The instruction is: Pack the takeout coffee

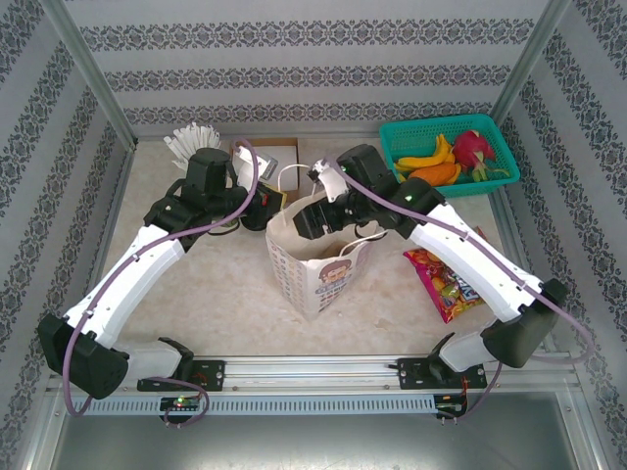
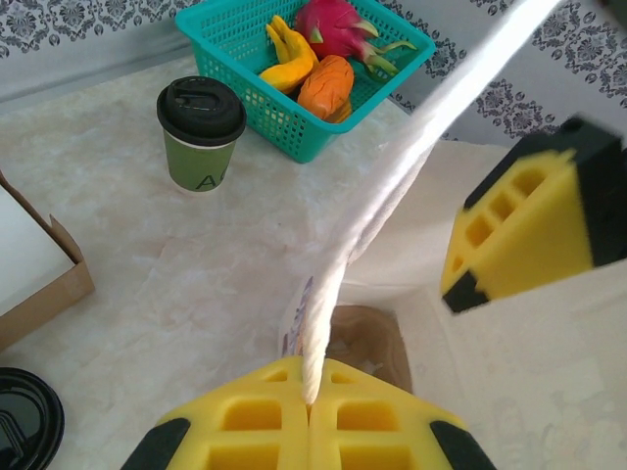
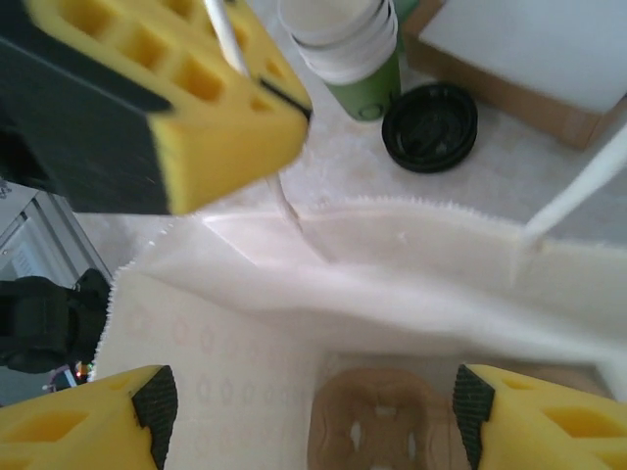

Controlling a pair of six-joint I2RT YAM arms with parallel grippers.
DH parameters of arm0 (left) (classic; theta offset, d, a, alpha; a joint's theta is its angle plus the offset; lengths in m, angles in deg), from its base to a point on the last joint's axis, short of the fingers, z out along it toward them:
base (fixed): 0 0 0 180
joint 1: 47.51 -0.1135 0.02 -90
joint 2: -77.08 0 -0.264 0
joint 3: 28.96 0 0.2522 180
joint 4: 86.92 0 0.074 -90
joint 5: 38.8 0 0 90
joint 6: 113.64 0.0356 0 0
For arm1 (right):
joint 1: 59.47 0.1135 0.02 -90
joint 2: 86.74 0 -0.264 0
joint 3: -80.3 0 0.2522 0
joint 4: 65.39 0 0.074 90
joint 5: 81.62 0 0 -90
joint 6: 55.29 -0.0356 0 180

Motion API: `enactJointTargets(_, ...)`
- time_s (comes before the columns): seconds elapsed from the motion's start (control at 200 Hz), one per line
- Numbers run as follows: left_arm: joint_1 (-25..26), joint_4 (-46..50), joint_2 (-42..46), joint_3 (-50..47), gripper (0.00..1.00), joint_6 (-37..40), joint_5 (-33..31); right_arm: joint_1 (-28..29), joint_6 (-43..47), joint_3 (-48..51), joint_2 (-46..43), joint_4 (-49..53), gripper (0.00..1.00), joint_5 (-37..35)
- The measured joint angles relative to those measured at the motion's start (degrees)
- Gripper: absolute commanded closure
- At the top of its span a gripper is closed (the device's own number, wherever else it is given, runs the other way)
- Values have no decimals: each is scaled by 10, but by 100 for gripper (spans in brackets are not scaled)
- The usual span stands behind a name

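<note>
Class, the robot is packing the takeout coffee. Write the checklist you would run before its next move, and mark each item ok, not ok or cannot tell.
1. Grip: left end effector shut on the rope handle of the paper bag: ok.
2. Bag mouth open upward: ok.
3. Free hand: right end effector open and empty above the bag mouth: ok.
4. Cup: takeout coffee upright, lid on, beside the teal basket: ok.
5. Coffee packed: not ok; it stands on the table.
6. Landing spot: cardboard carrier at the bag's bottom, slots free: cannot tell, partly cut off.
</note>
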Motion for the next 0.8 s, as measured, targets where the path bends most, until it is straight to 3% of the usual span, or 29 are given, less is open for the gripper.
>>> enactJointTargets(0.065,0,0,0,-1,100,0,0,-9,-1,-12,-8,1,2,-12)
enactJointTargets(0.305,0,0,0,-7,100,0,1,-95,-9,-8,-47,1,2,-31)
enactJointTargets(0.48,0,0,1,-8,100,0,16,-106,4,13,-45,-2,2,-1)
enactJointTargets(0.65,0,0,1,-7,100,-8,14,-117,-1,2,-16,14,2,-65)
enactJointTargets(0.799,0,0,1,-6,100,-61,-19,-123,-49,12,-37,39,2,-132)
